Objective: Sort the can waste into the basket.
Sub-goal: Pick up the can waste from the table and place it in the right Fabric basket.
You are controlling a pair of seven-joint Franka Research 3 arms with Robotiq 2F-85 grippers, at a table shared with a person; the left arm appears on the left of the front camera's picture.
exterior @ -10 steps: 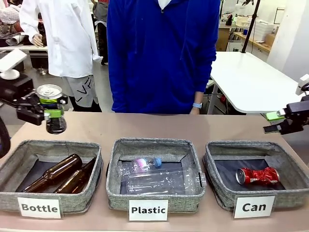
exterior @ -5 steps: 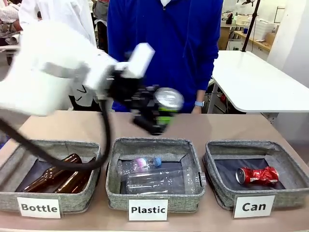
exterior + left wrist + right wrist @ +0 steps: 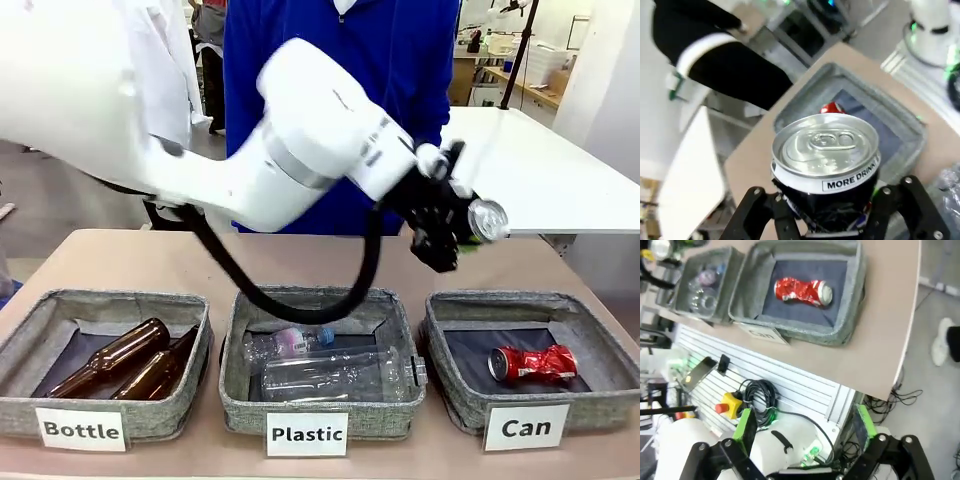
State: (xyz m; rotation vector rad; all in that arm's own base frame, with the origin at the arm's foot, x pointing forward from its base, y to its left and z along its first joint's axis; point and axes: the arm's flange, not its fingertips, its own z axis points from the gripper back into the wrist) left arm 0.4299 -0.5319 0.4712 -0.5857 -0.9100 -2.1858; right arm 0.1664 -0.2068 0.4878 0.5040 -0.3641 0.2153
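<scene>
We see the left gripper (image 3: 452, 232) clamped on the dark can (image 3: 826, 160), its silver top tilted toward the right, held in the air just above the far left corner of the "Can" basket (image 3: 455, 385). The crushed red can (image 3: 534, 363) lies on its side inside that basket, toward its right half. In the right wrist view, the right gripper (image 3: 805, 452) has its jaws spread wide with nothing between them, off beyond the basket's outer side.

Grey woven basket (image 3: 452, 395), dark lining, white "Can" label; crushed can (image 3: 533, 364) red; held can (image 3: 826, 160) dark with silver top; counter (image 3: 180, 262) tan; 2 bottles (image 3: 130, 362) brown.
</scene>
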